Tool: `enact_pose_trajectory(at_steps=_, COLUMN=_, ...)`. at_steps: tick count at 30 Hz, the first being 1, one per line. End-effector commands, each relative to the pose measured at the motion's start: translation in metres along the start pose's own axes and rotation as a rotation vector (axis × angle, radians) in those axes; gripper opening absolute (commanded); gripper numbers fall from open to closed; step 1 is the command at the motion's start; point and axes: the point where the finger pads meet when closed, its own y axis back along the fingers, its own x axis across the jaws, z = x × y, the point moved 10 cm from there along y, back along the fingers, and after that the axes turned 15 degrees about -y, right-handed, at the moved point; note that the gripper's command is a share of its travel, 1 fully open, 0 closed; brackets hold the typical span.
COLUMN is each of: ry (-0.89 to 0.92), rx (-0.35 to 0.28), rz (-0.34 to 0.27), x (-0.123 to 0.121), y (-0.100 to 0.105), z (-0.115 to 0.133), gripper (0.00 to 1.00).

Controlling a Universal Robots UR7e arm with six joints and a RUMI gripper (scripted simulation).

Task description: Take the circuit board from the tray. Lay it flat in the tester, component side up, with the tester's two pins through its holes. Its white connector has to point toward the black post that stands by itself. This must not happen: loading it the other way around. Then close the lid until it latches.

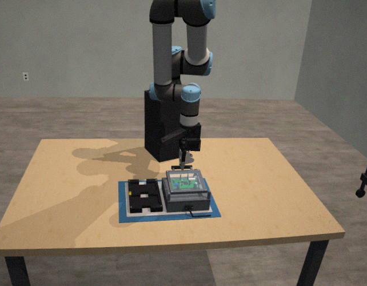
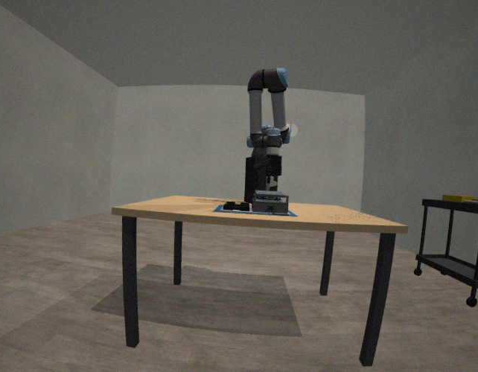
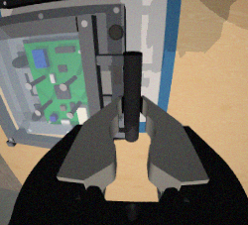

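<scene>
The green circuit board [image 1: 184, 182] lies inside the grey tester [image 1: 186, 197], component side up, and shows through the lid's clear window. In the wrist view the board [image 3: 52, 83] is at the left. The lid [image 1: 186, 179] lies low over the tester, close to flat; I cannot tell whether it is latched. My gripper [image 1: 184, 164] stands at the tester's far edge, shut on the lid's black handle bar [image 3: 131, 96], which runs up between the fingers. The black tray [image 1: 144, 195] to the left of the tester is empty.
Tray and tester stand on a blue mat [image 1: 168, 215] in the middle of the table. The arm's black pedestal [image 1: 160, 129] rises just behind them. A black lever [image 1: 196, 213] sticks out at the tester's front. A dark cart [image 2: 451, 236] stands on the floor at the right.
</scene>
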Motion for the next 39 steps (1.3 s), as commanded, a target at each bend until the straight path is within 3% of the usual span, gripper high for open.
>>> enact_pose_trajectory(at_steps=1, ry=0.0, rx=0.0, rz=-0.001, x=-0.0003, y=-0.0012, z=0.0, gripper=0.0)
enact_pose_trajectory(at_steps=39, ry=0.0, rx=0.0, rz=-0.001, x=0.0002, y=-0.0106, z=-0.0001, gripper=0.0)
